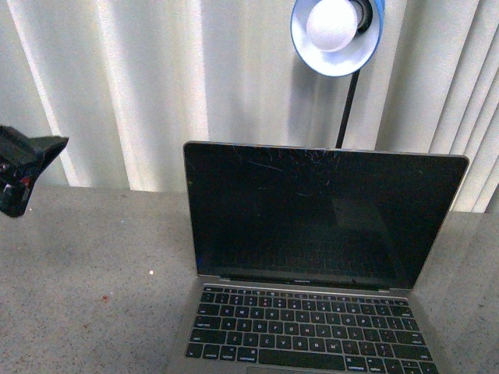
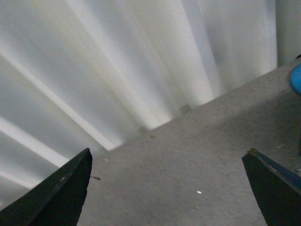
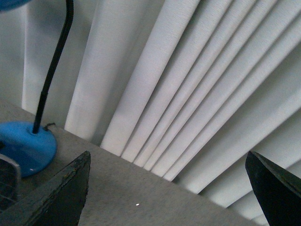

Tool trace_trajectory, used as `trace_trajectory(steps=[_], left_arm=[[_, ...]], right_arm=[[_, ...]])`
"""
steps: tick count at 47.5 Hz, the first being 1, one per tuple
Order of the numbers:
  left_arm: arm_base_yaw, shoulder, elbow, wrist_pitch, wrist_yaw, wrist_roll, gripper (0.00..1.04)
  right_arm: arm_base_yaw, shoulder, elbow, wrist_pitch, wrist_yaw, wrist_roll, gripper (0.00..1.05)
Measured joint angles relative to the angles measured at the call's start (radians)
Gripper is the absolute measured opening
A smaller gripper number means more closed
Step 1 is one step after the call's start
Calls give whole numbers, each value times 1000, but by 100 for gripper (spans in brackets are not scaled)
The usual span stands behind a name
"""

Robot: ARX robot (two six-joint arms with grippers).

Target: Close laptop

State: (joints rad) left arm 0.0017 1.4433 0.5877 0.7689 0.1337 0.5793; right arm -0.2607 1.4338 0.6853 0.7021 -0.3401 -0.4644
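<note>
Task status: nothing done yet. The slim grey metal laptop with black keys (image 1: 320, 234) stands fully open on the grey speckled stone-look tabletop (image 1: 93, 265), right of centre in the front view. Its glossy black screen is raised a little past upright and faces me, so the whole closing swing is left to do. The glass shows fine pale scratches along the upper edge and reflects the keyboard faintly. The base is matte metal with square, low-profile keys, and the trackpad is cut off by the frame edge. The left gripper (image 2: 167, 188) is released: in its wrist view the two dark wedge-shaped fingertips sit wide apart with bare tabletop and curtain between them. In the front view it hangs at the far left, well apart from the laptop and touching nothing. The right gripper (image 3: 167, 188) is likewise spread wide and empty, and I cannot place it in the front view, as it is out of frame there. Behind the laptop is a blue desk lamp with a round white bulb, black gooseneck and domed blue base (image 1: 337, 35), standing before a white pleated fabric curtain (image 1: 148, 86). My judgement: the lid's thin top edge is the contact point, and the hard, smooth metal and glass offer little grip, so pushing suits it better than pinching.
</note>
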Motion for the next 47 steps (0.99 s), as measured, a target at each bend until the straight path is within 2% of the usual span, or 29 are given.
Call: trace_trajectory(steps=[3, 8, 12, 23, 26, 33, 47], left_arm=[[18, 40, 93, -47, 42, 133, 98], [39, 91, 245, -141, 97, 328, 98], [42, 127, 364, -267, 132, 457, 98], [13, 205, 563, -531, 139, 595, 98], [-2, 237, 633, -629, 138, 631, 98], [-48, 325, 816, -816, 94, 714, 98], [-110, 461, 1062, -980, 31, 783, 98]], right_arm=[[-23, 71, 103, -56, -42, -121, 97], [-53, 145, 233, -135, -105, -244, 97], [-67, 189, 333, -211, -166, -377, 97], [-64, 238, 438, -389, -345, -589, 97], [-61, 257, 474, -469, -446, -657, 97], [-57, 322, 596, -601, -469, -790, 97], [-45, 428, 730, -751, -485, -897, 97]])
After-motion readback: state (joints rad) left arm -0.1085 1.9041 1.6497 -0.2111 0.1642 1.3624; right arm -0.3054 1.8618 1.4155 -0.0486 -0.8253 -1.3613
